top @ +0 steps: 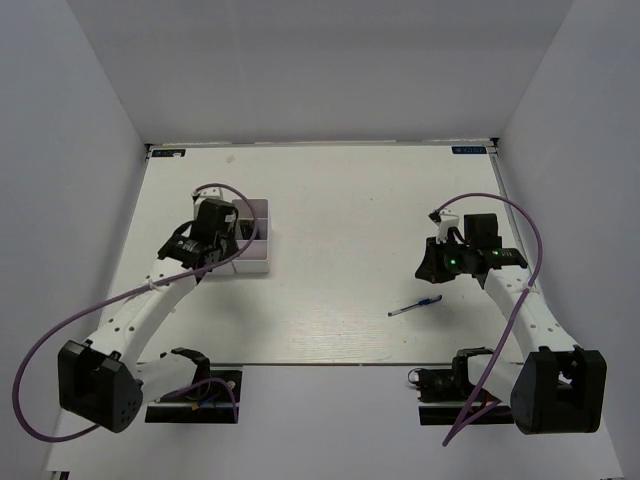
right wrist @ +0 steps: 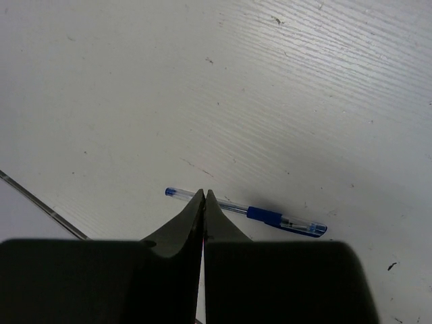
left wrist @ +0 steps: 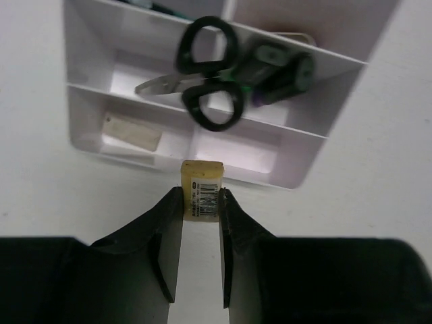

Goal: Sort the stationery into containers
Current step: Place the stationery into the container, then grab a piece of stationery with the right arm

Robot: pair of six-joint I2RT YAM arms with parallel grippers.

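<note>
The white organizer tray point(top: 262, 215) stands left of centre. In the left wrist view the tray point(left wrist: 297, 169) holds black-handled scissors point(left wrist: 206, 74), two black-capped highlighters point(left wrist: 283, 71) and a flat pale piece point(left wrist: 133, 131). My left gripper point(left wrist: 201, 202) is shut on the small beige block point(left wrist: 202, 177) with a barcode label, just short of the tray's near wall; in the top view the gripper point(top: 222, 258) sits at the tray's left front. The thin blue pen point(top: 415, 306) lies on the table. My right gripper point(top: 428, 268) is shut and empty, its tip point(right wrist: 204, 194) over the pen point(right wrist: 270, 217). The pink block is not in view.
White walls enclose the table on three sides. The table's front edge point(top: 320, 363) runs just below the pen. The arm bases and purple cables point(top: 60, 330) sit at the near edge.
</note>
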